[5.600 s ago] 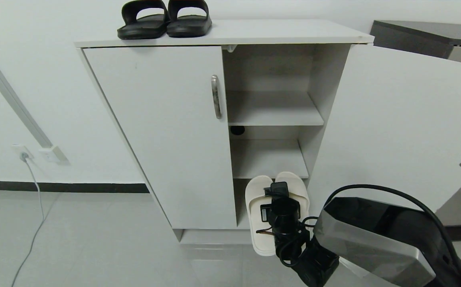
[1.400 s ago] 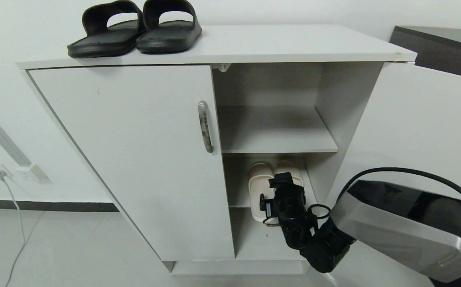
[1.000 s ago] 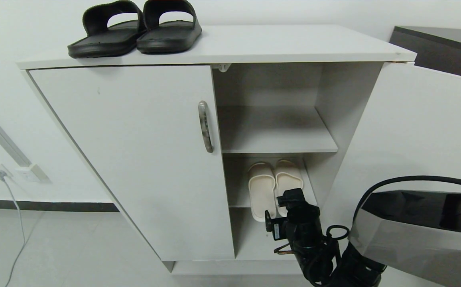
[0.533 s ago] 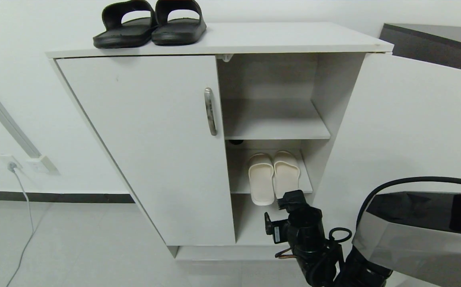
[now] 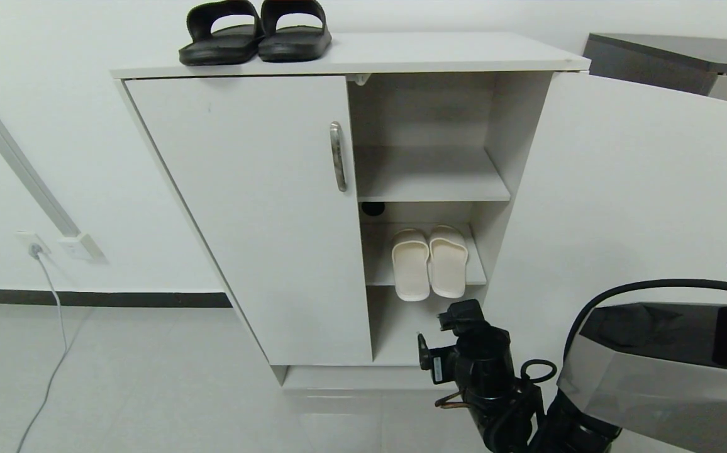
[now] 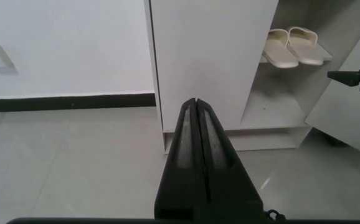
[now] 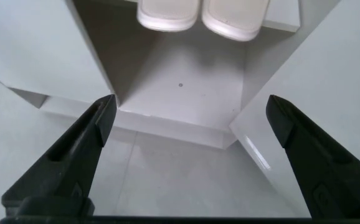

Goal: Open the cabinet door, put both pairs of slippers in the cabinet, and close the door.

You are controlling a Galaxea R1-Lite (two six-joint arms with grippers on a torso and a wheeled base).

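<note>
Half done: cream foam slippers point(image 5: 429, 261) shelved, white cabinet door point(image 5: 621, 207) open.
Yours next: black rubber slippers point(image 5: 256, 31), upper left; right gripper point(image 7: 190, 106) spread empty, left gripper point(image 6: 195, 143) pressed together.

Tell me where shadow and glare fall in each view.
Head view: the cabinet interior is shaded, darkest under its top; the white slippers sit in softer shade. Right wrist view: a glare streak along the lower edge of the open door. Left wrist view: a glint on the floor beyond the left pincer.
</note>
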